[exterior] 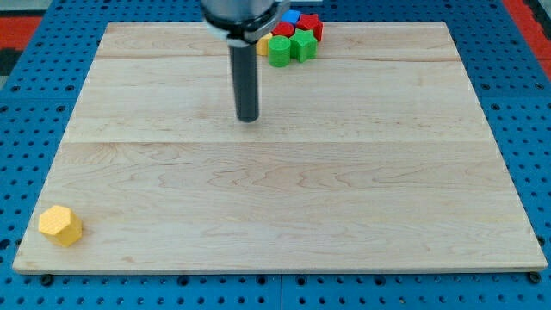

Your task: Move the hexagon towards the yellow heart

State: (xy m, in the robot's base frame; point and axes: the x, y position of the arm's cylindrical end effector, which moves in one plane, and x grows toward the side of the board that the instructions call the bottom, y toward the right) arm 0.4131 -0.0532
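A yellow hexagon (59, 226) lies near the board's bottom left corner. My tip (248, 118) rests on the board in the upper middle, far to the upper right of the hexagon and apart from it. A small yellow block (263, 47) shows just right of the rod at the view's top. It is mostly hidden by the rod, so its shape cannot be made out. It sits at the left edge of a cluster of blocks.
The cluster at the top holds two green blocks (280, 52) (302, 46), two red blocks (283, 31) (310, 24) and a blue block (291, 17). The wooden board (275, 198) lies on a blue pegboard (26, 103).
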